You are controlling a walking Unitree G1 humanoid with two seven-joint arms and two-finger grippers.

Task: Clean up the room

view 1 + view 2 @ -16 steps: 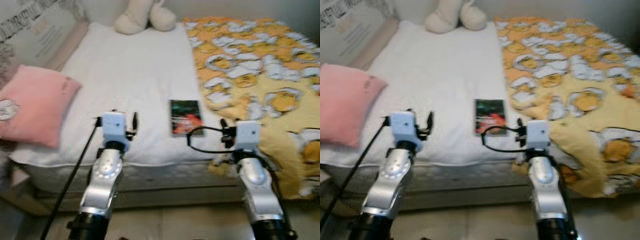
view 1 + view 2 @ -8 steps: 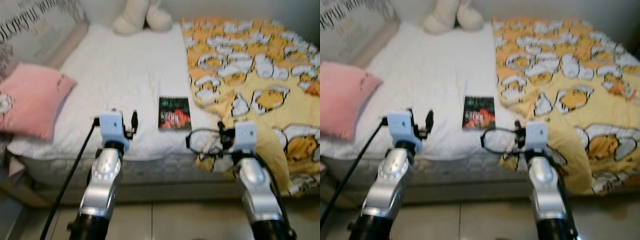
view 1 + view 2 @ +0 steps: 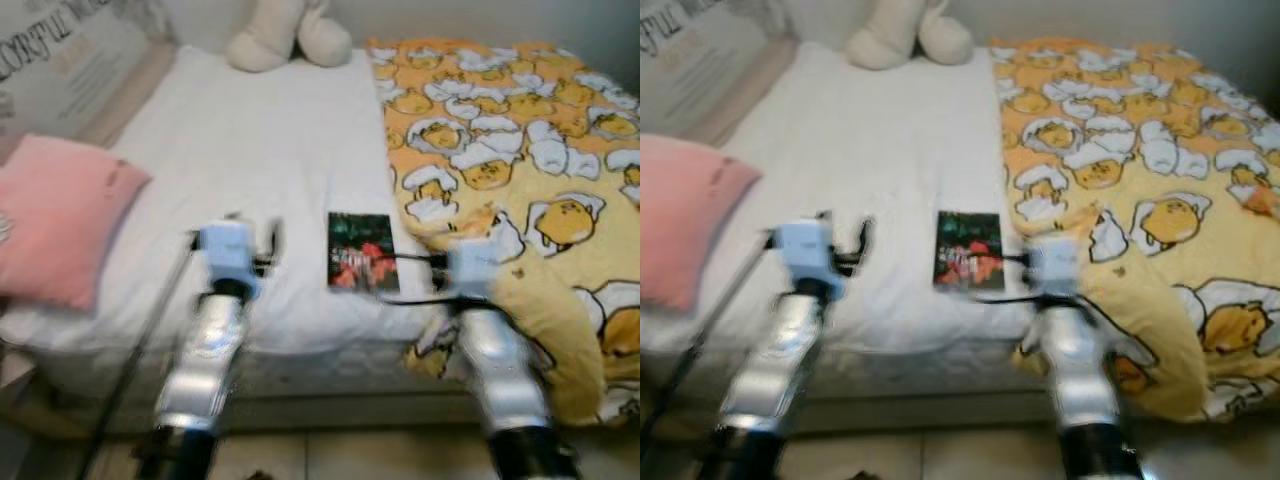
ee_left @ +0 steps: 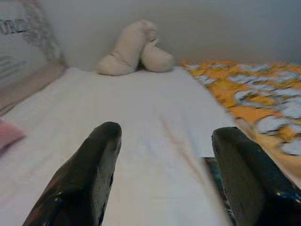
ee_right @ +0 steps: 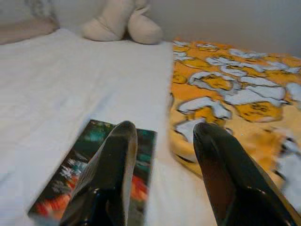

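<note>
White sheet covers the bed (image 3: 260,150), with a yellow patterned blanket (image 3: 520,150) on its right half, a pink pillow (image 3: 60,215) at its left edge and a plush toy (image 3: 285,35) by the wall. Near the front edge lies a book (image 3: 360,252). The left pincer (image 4: 162,176) gapes wide above bare sheet; the right pincer (image 5: 162,162), fingers apart, hovers to the right of the book.

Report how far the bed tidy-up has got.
Nothing looks done yet: the dark-covered book lies on the white bed sheet and the yellow patterned blanket is rumpled. In hand: the right gripper, jaws open, hovers by the book. Left: grasping it; the left gripper is empty.
</note>
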